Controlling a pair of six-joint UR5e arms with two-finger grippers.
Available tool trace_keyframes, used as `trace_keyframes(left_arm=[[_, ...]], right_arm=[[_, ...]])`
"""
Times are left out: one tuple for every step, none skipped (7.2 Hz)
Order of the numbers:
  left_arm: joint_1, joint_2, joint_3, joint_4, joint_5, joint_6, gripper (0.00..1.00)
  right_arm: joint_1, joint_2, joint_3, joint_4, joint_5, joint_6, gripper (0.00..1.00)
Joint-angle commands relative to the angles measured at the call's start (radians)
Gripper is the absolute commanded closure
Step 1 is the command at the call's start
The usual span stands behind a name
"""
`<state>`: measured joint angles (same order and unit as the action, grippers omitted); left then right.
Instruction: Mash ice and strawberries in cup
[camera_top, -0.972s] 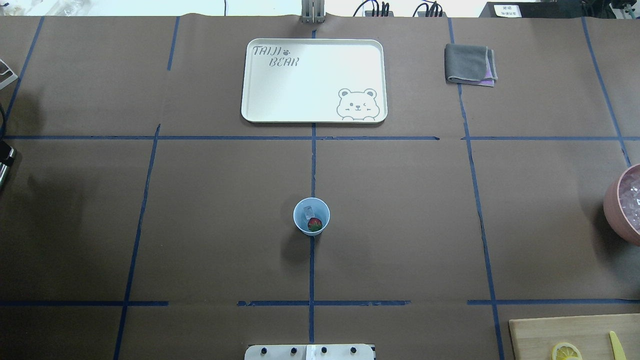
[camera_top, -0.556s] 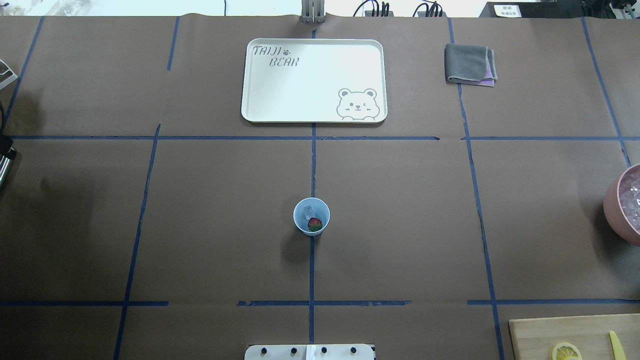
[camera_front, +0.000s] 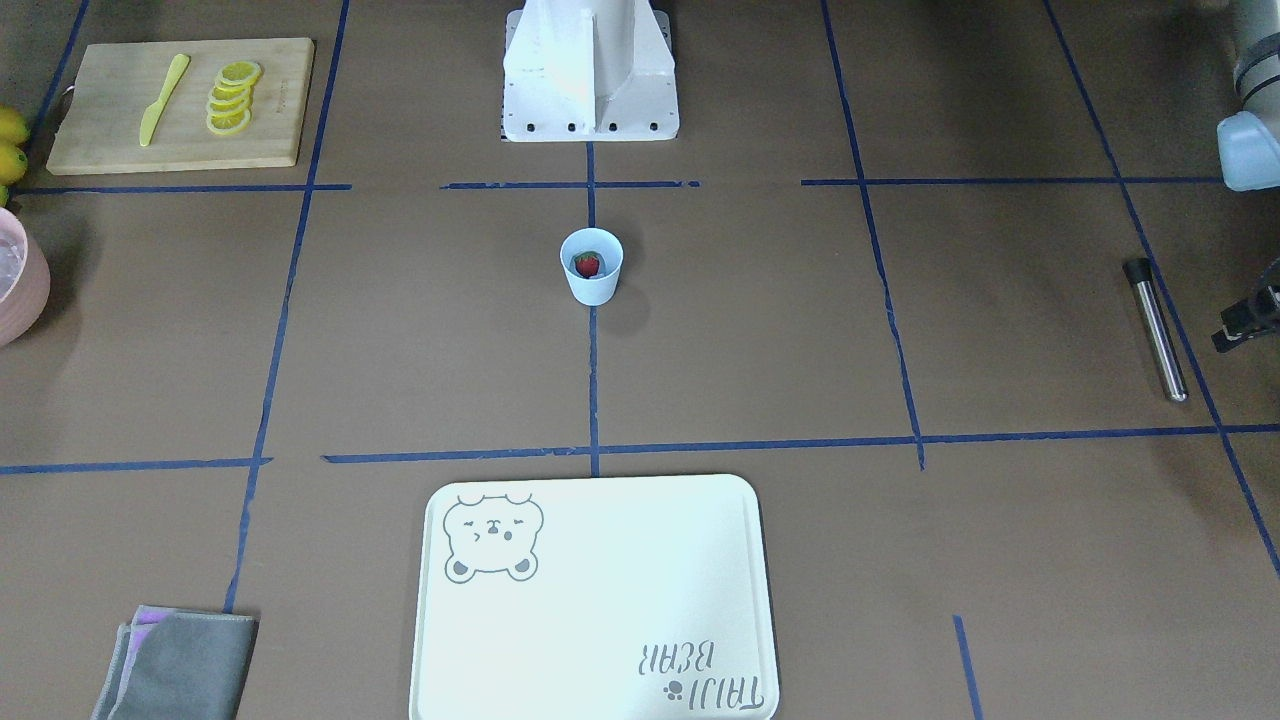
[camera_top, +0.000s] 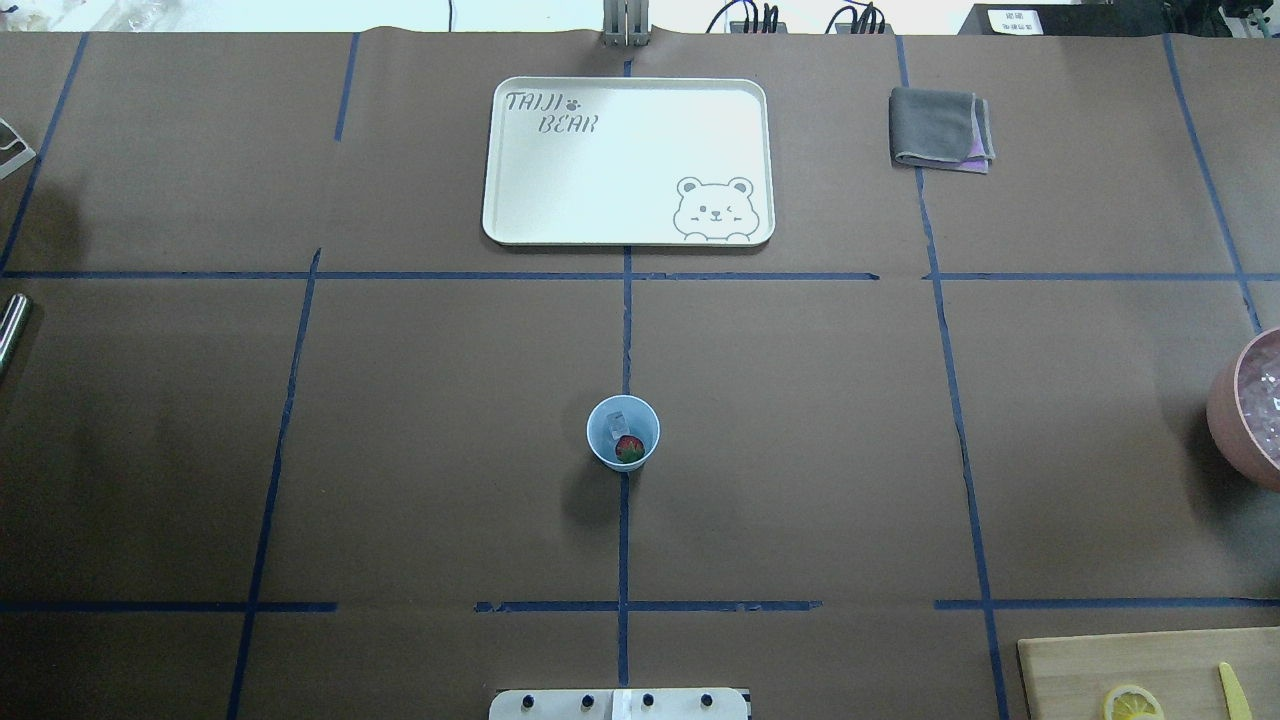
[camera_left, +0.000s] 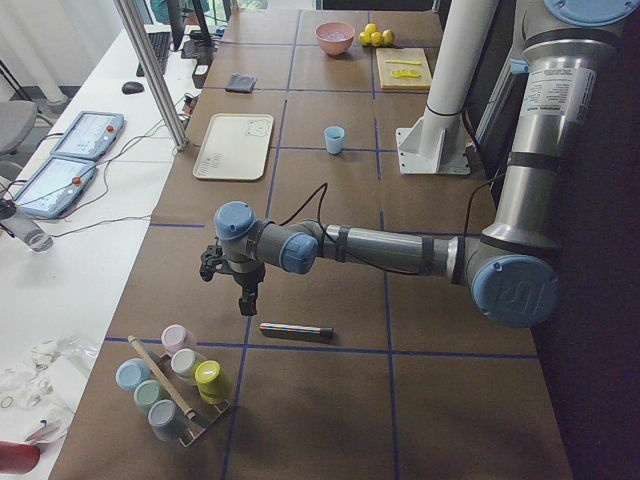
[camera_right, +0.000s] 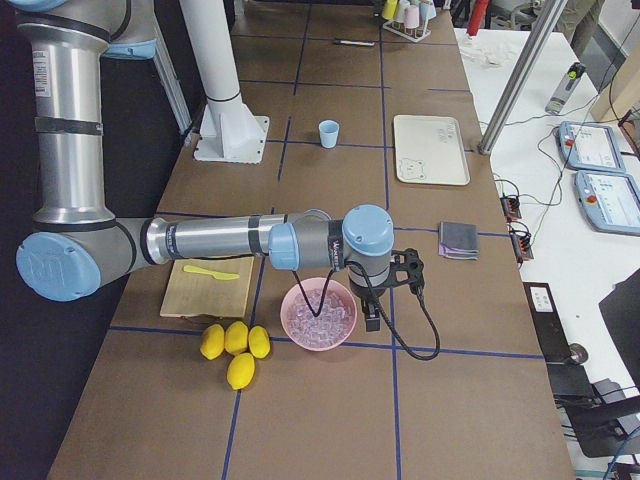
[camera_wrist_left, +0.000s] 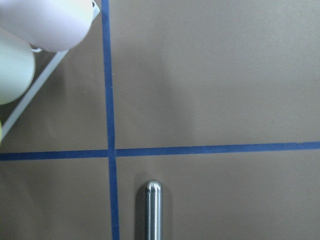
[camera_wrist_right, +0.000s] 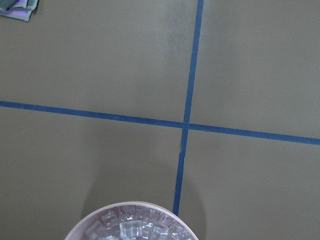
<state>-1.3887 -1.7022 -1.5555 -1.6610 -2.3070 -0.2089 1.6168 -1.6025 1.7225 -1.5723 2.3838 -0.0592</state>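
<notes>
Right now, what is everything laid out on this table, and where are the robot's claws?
cup: one, light blue, table centre
strawberry: one, red, inside the cup
ice: one clear chunk visible, inside the cup
tray: one, white with a bear drawing, far side from the robot
cloth: one, grey, folded, beside the tray
bowl: one, pink, robot's right end
ice cubes: many, clear, in the bowl
cutting board: one, wooden, robot's right
lemon slices: several, yellow, on the board
knife: one, yellow, on the board
lemons: four, yellow, beside the bowl
metal rod: one, silver, robot's left end
pastel cups: about six, racked, far left end
left claw: black, near the rod; open or shut unclear
right claw: black, beside the bowl; unclear
</notes>
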Motion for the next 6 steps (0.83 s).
trace_keyframes(left_arm=[[-0.134,0.015,-0.026,0.121,-0.002,0.245,0.0],[-0.186,0.076,-0.023,0.113,-0.04,0.287,0.0],[-0.222,0.114,-0.023,0.109,-0.104,0.287,0.0],[-0.225,0.143,-0.031,0.109,-0.114,0.286,0.0],[-0.225,0.145,-0.034,0.112,-0.114,0.272,0.0],[-0.223,0.144,-0.035,0.115,-0.111,0.27,0.0]], right_arm=[[0.0,-0.004,-0.001,0.0,0.002,0.001,0.01],[0.0,-0.004,-0.001,0.0,0.002,0.001,0.01],[0.0,-0.004,-0.001,0.0,0.002,0.002,0.01],[0.0,-0.005,-0.004,0.0,0.003,0.004,0.01],[0.0,-0.005,-0.003,0.0,0.006,0.004,0.01],[0.0,-0.005,-0.003,-0.002,0.009,0.006,0.01]])
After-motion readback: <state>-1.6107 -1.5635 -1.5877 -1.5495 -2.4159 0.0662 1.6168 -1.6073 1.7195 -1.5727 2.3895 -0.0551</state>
